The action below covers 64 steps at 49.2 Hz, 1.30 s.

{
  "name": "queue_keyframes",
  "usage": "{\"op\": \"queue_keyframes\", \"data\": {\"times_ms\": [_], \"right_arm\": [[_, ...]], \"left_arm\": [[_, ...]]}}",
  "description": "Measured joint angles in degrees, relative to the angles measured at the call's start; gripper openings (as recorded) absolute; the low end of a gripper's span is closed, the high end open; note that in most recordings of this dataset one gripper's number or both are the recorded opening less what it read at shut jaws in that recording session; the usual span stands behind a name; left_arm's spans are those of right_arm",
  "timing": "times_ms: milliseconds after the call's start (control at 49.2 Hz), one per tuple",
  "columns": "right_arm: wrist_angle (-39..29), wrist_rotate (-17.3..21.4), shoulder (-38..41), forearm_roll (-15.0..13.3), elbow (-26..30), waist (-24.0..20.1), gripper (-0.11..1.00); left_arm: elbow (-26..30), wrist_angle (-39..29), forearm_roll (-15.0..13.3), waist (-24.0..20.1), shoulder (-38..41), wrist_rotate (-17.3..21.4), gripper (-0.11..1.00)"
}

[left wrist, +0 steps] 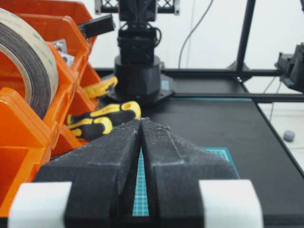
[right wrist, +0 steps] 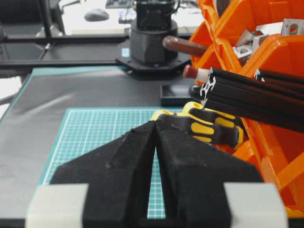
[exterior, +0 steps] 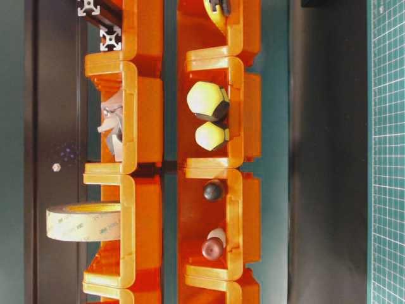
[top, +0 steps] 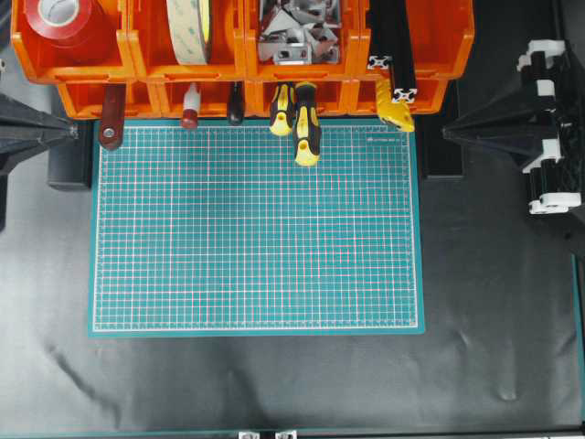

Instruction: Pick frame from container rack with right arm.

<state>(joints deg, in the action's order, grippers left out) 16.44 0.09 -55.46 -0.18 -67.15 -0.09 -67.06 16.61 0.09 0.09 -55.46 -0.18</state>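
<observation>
The frame (top: 388,37) is a black slotted bar lying with a second like bar in the top right bin of the orange container rack (top: 146,73). Their square ends (top: 404,94) stick out over the front. In the right wrist view the frame (right wrist: 247,95) runs out of the rack (right wrist: 285,52) on the right. My right gripper (top: 448,133) hovers right of the mat, apart from the bars, its tips (right wrist: 155,121) shut on nothing. Off the mat's left edge, my left gripper (top: 73,133) is shut and empty too, its tips (left wrist: 141,119) together.
A green cutting mat (top: 256,229) covers the middle of the black table. Two yellow-and-black screwdrivers (top: 306,123) and a yellow knife (top: 395,112) poke out of the lower bins. Upper bins hold red tape (top: 59,14), a tape roll (top: 187,27) and metal brackets (top: 297,32).
</observation>
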Motion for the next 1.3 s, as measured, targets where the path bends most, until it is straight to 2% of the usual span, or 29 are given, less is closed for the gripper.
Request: {"op": "queue_keyframes", "data": {"times_ms": [61, 102, 183, 366, 549, 752, 833, 914, 1057, 1138, 1199, 1301], "right_arm": [[0.0, 0.2, 0.0, 0.1, 0.0, 0.0, 0.07], [-0.3, 0.8, -0.2, 0.2, 0.0, 0.0, 0.03], [-2.9, 2.1, -0.8, 0.2, 0.6, 0.0, 0.00], [-16.3, 5.1, -2.1, 0.2, 6.8, -1.6, 0.00], [-32.4, 5.2, -0.6, 0.2, 17.0, -5.0, 0.00], [-48.1, 8.9, 6.4, 0.0, 30.1, -8.1, 0.00], [-54.1, 9.6, 9.8, -1.4, 35.1, -8.4, 0.00], [-59.9, 9.7, 13.4, -3.7, 39.0, -9.7, 0.00], [-70.8, 9.9, 19.3, -11.3, 45.1, -13.6, 0.00], [-76.2, 10.3, 22.1, -17.4, 47.4, -16.8, 0.00], [-79.9, 11.4, 23.6, -23.1, 48.3, -20.3, 0.00], [-84.8, 16.6, 25.8, -33.7, 48.3, -26.1, 0.00]], "left_arm": [[0.0, -0.1, 0.4, 0.1, 0.0, -0.2, 0.05], [0.0, -0.4, 1.1, 0.1, -0.2, -0.2, 0.00], [0.5, -1.4, 1.9, 0.1, -0.9, -0.2, 0.00], [3.3, -7.6, 2.1, 0.2, -3.4, -0.2, 0.00], [4.3, -14.7, 2.1, 0.2, -5.2, -0.4, 0.00], [4.4, -16.1, 2.1, 0.2, -5.5, -1.2, 0.00], [4.4, -16.3, 2.1, -0.1, -5.4, -1.8, 0.00], [4.4, -16.3, 2.1, -0.4, -5.4, -1.9, 0.00], [4.4, -16.3, 2.1, -0.4, -5.0, -2.0, 0.00], [4.4, -16.3, 2.1, -0.4, -5.0, -2.0, 0.00], [4.4, -16.3, 2.1, -0.4, -5.0, -2.1, 0.00], [4.4, -16.3, 2.1, 0.0, -5.0, -2.1, 0.00]]}}
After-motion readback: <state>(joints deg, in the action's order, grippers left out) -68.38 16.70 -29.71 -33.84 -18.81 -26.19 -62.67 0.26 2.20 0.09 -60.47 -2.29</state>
